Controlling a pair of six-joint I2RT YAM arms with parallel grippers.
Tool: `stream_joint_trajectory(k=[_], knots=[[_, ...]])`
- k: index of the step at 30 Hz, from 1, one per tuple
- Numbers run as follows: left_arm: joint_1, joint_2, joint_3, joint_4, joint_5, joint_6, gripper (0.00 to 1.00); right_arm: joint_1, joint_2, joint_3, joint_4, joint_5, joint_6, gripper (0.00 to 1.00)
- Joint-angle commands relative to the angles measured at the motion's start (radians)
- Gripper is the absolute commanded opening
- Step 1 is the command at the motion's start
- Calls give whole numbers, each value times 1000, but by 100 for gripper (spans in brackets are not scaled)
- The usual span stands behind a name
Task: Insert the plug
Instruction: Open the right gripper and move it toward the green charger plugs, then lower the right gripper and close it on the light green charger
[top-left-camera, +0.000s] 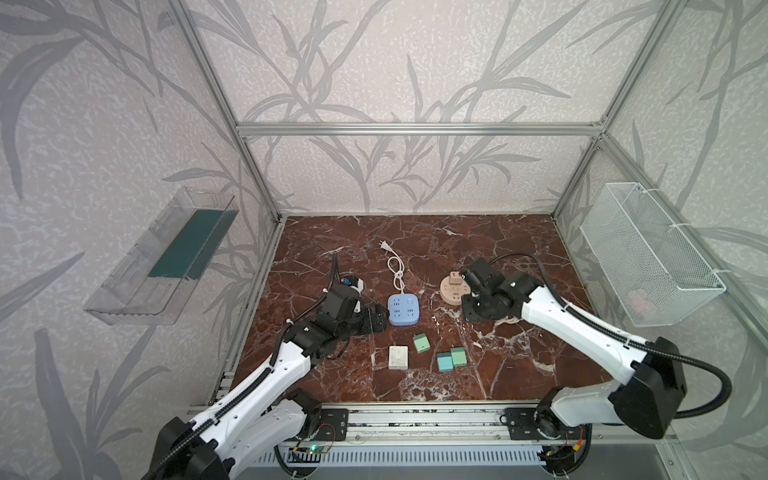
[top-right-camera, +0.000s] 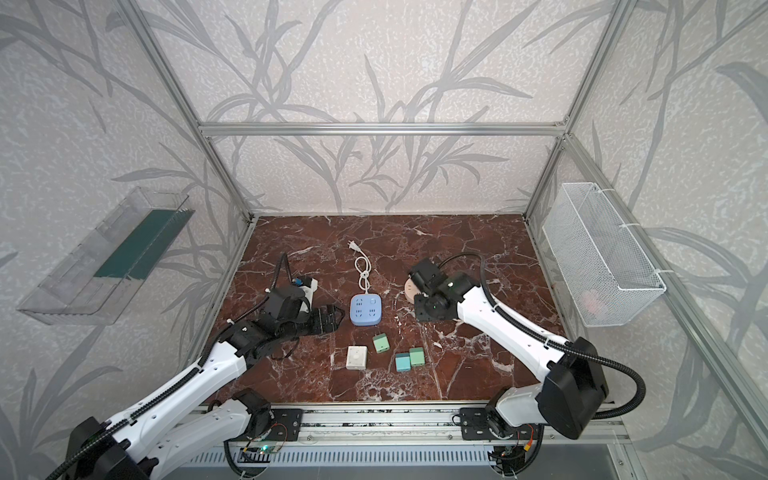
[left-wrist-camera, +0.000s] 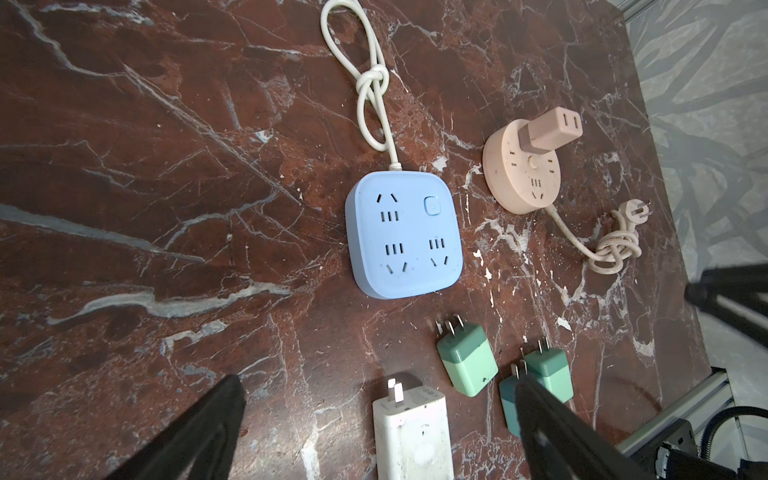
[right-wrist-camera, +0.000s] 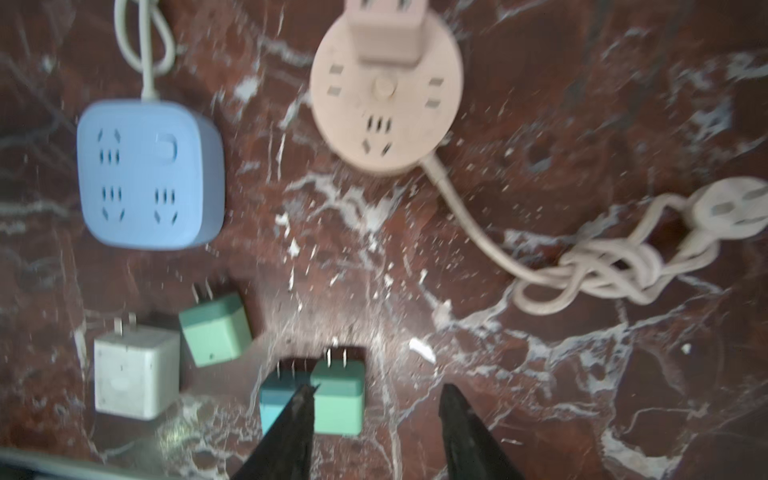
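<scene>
2 top views: right arm (top-left-camera: 561, 320) covers part of the round pink socket (top-left-camera: 451, 294), pink plug (top-left-camera: 455, 276) seated in it. Left wrist: left gripper (left-wrist-camera: 380, 382) wide, empty; a finger (left-wrist-camera: 552, 432) hides part of a teal plug (left-wrist-camera: 506, 399). Right wrist: blurred, right gripper (right-wrist-camera: 374, 395) narrowly parted, empty.

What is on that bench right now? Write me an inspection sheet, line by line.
Surface: red marble tabletop, mostly bare.
Job's things: blue power strip, sockets free; pink round strip with pink adapter plugged in; white adapter, lone green adapter and green adapter pair lying loose.
Clutter: nothing seen.
End effectors: left end effector open wide, empty; right end effector open, empty.
Cables: white cord knotted; pink cord bundled.
Surroundings: clear wall tray, wire basket, aluminium frame.
</scene>
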Motion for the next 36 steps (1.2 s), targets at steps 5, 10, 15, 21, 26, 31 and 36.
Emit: stream_joint_trajectory(k=[5,10,15,21,26,31,36], knots=[[-24,-20,43,-30,-27,37,99,157,-1,-142,32,28,214,47],[-66,-46,26,-39,-47,32,99,162,6,-166,59,32,243,39],[-86,-50,22,-45,-59,28,99,162,-11,-203,69,44,260,34],[-86,-43,31,-41,-51,34,99,162,-14,-222,96,3,263,35],[-86,-47,25,-31,-37,31,99,164,-6,-247,136,-34,273,36],[-86,-54,13,-14,-32,29,99,177,23,-254,155,-50,274,40],[-88,-56,8,-9,-25,28,99,190,63,-249,180,-64,273,41]])
